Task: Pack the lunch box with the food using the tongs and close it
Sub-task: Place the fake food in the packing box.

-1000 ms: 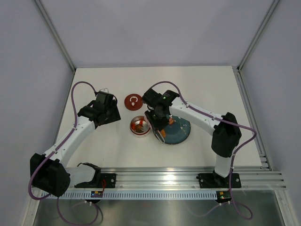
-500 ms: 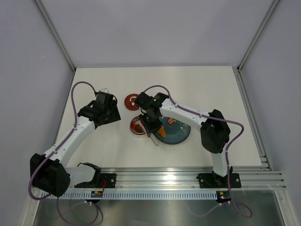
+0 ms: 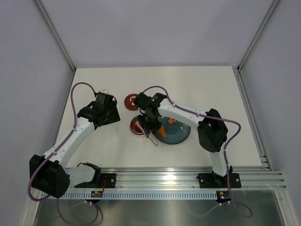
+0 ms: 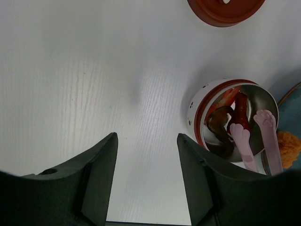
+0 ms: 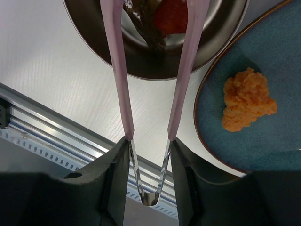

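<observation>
**Tongs Poised Over Open Lunch Box**

The right gripper [image 5: 148,147] is clamped on the tongs [image 5: 117,70], whose tips stand parted above the lunch box [image 3: 139,127] (food [image 4: 240,109] already inside). The plate [image 5: 282,52], just right of the box, holds an orange piece [image 5: 247,99]. The lid [image 3: 132,101] lies behind. Left of the box, over bare surface [image 4: 94,70], the left gripper [image 4: 146,148] has its jaws apart and empty. The right wrist view shows the grip most clearly.

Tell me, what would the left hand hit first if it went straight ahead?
Probably the bare table beside the lunch box; nothing else lies ahead of the left hand, though depth is unclear.
</observation>
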Motion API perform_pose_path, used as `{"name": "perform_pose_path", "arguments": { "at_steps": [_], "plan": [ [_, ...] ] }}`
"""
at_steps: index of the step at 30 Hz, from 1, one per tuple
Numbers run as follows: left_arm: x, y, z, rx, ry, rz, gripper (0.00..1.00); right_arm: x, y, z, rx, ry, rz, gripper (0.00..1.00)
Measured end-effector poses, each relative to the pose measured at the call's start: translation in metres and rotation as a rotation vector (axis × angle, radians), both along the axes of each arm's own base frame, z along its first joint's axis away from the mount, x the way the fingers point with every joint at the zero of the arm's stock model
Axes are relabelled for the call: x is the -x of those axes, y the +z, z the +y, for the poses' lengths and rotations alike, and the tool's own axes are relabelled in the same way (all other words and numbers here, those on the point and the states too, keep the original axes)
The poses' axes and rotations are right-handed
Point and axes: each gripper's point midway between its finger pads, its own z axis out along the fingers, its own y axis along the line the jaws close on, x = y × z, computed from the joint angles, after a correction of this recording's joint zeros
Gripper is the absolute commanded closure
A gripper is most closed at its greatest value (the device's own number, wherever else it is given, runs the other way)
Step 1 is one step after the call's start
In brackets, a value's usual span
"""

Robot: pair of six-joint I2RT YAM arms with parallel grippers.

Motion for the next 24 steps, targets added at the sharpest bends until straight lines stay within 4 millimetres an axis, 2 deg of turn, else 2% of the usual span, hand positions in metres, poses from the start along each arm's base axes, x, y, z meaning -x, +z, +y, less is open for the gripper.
{"name": "perform_pose_path", "arguments": {
  "at_steps": [11, 15, 19, 24],
  "plan": [
    [0.001, -0.001, 0.000, -0.001, 0.000, 0.004, 0.43, 0.000, 0.000, 0.000, 0.001, 0.000, -0.001, 0.59],
    [0.001, -0.001, 0.000, -0.001, 0.000, 0.004, 0.43, -0.002, 0.002, 0.000, 0.003, -0.003, -0.013, 0.64],
    [0.001, -0.001, 0.000, -0.001, 0.000, 0.004, 0.43, -0.006, 0.014, -0.002, -0.011, -0.008, -0.048, 0.64],
    [0.001, -0.001, 0.000, 0.000, 0.000, 0.004, 0.43, -0.012, 0.043, -0.010, -0.050, -0.030, -0.118, 0.64]
  ]
}}
